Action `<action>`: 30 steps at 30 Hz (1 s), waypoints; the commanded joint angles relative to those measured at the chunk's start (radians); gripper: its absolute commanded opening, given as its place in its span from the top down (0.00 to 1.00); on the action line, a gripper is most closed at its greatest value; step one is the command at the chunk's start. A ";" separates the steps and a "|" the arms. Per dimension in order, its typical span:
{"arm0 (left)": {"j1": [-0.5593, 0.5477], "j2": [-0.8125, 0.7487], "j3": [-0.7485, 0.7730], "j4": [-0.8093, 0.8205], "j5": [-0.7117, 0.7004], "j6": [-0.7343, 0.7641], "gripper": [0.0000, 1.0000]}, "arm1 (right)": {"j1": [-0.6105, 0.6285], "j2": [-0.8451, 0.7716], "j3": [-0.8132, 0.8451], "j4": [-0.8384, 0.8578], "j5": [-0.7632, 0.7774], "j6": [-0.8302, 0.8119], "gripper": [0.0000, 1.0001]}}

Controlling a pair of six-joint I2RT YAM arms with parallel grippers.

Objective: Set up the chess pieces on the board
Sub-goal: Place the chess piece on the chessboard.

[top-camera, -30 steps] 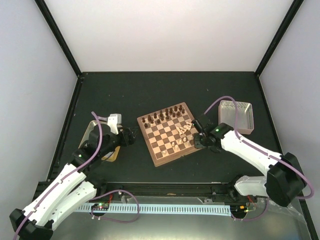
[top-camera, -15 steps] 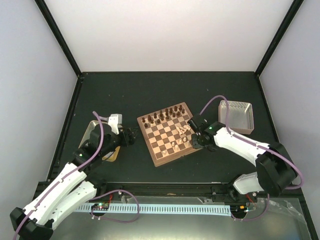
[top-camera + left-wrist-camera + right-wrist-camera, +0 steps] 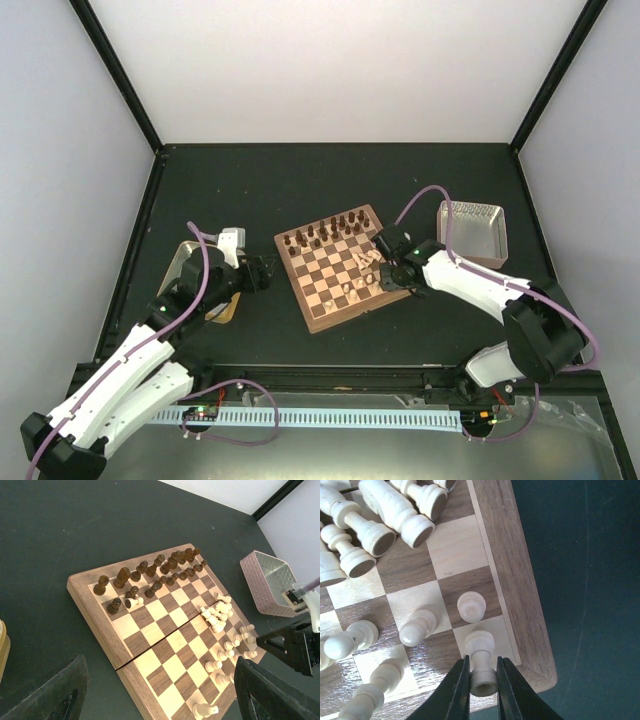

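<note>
The wooden chessboard [image 3: 325,290] lies mid-table. Dark chessmen [image 3: 150,572] stand along its far rows. Cream pieces lie in a heap [image 3: 217,615] near its right edge, with several cream pawns [image 3: 235,642] standing beside them. My right gripper [image 3: 482,667] is shut on a cream rook [image 3: 481,662]. It holds the rook on the light corner square by the board's border, top toward the camera. In the top view this gripper [image 3: 386,272] is at the board's right edge. My left gripper [image 3: 160,700] is open and empty, left of the board [image 3: 125,630].
A metal tray [image 3: 473,232] stands right of the board and also shows in the left wrist view [image 3: 267,582]. Another tray [image 3: 185,262] lies under my left arm. One cream pawn [image 3: 132,601] lies among the dark pieces. Another cream piece [image 3: 205,710] stands on the near row.
My right gripper has moved a little, still over the board's right edge. The left arm has not moved.
</note>
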 commanded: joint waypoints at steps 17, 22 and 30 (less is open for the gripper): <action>0.007 0.002 0.016 0.004 0.009 0.006 0.19 | -0.009 0.001 0.020 0.005 0.027 -0.028 0.72; 0.008 0.000 0.017 0.005 0.010 0.004 0.19 | -0.009 0.020 0.036 0.020 0.043 -0.048 0.70; 0.007 0.000 0.016 0.001 0.008 0.002 0.19 | -0.009 0.050 0.037 0.054 0.052 -0.072 0.75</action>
